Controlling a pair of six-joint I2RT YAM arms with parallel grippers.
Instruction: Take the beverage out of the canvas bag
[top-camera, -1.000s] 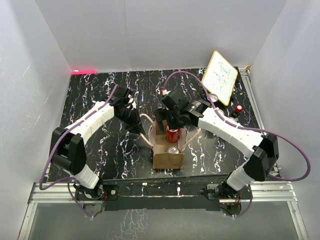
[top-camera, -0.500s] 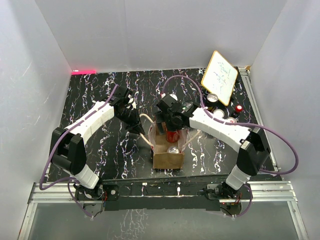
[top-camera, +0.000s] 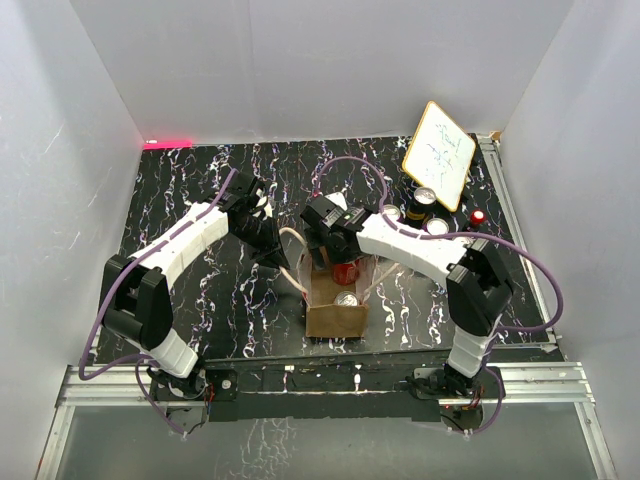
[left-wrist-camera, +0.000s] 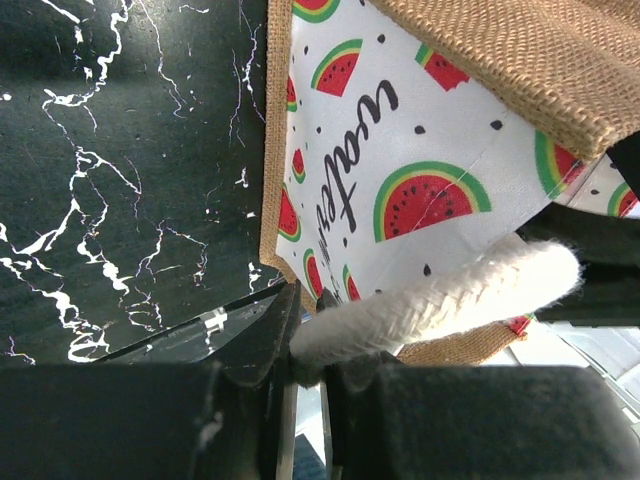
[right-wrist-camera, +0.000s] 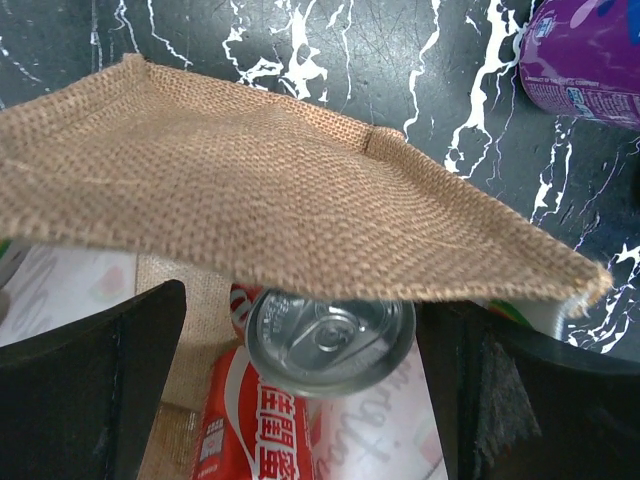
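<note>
Straddling the red can (right-wrist-camera: 330, 340) inside the canvas bag (top-camera: 336, 318), the right pincer (right-wrist-camera: 300, 390) stands spread, not yet closed. The left pincer (left-wrist-camera: 310, 370) pinches a cream handle (left-wrist-camera: 440, 300). The bag stands mid-way across the table (top-camera: 200, 190); gripping and lifting are left.

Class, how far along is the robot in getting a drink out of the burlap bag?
Done: the left gripper is shut on the cream rope handle, steadying the tan burlap bag. In hand: the right gripper hangs open astride the red drink can inside. Left: closing on it and lifting it out; a second silver-topped can sits inside.
</note>
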